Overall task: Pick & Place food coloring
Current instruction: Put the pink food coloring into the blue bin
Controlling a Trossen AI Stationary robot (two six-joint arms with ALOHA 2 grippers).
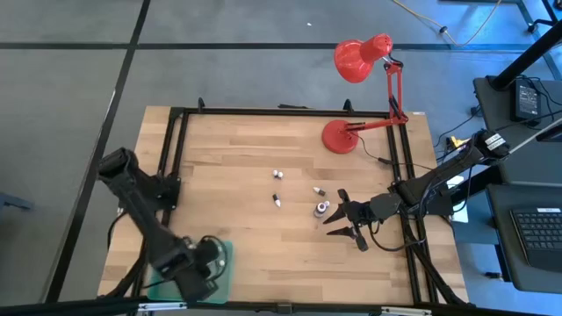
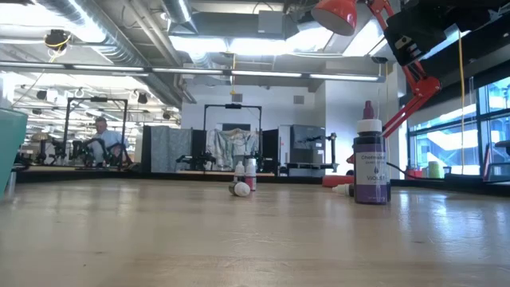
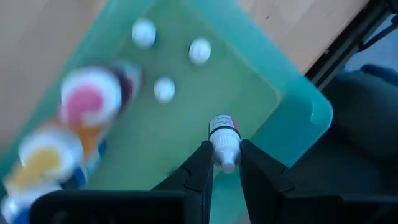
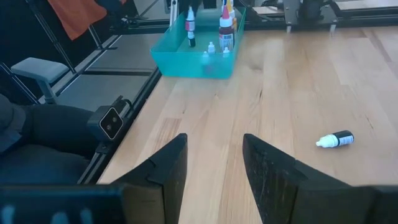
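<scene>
My left gripper (image 1: pixel 208 262) hangs over the translucent green tray (image 1: pixel 225 272) at the table's near left corner, shut on a tiny food coloring bottle (image 3: pixel 222 134) with a white tip. Several more bottles stand in the tray (image 3: pixel 292 99), three of them with small white caps (image 3: pixel 164 89). My right gripper (image 1: pixel 336 215) hovers open at the table's right side, beside an upright violet bottle (image 1: pixel 321 208) (image 2: pixel 370 169). Other small bottles lie or stand mid-table (image 1: pixel 277 200) (image 1: pixel 277 173) (image 1: pixel 319 190). A dark one lies on its side (image 4: pixel 336 140). My left gripper pinches the tiny bottle between its two fingers (image 3: pixel 200 163), just below the white tip (image 3: pixel 225 155). The fingers come from above, pointing down. The bottle stands upright in the hold, over the tray's floor; its base hangs clear of the tray.
A red desk lamp (image 1: pixel 341 136) stands at the table's far right, its head (image 1: pixel 356 60) reaching beyond the far edge. A black frame (image 1: pixel 180 158) runs along the table's sides. Bare wood lies between the tray and the mid-table bottles. A person sits far off in the room (image 2: pixel 102 139).
</scene>
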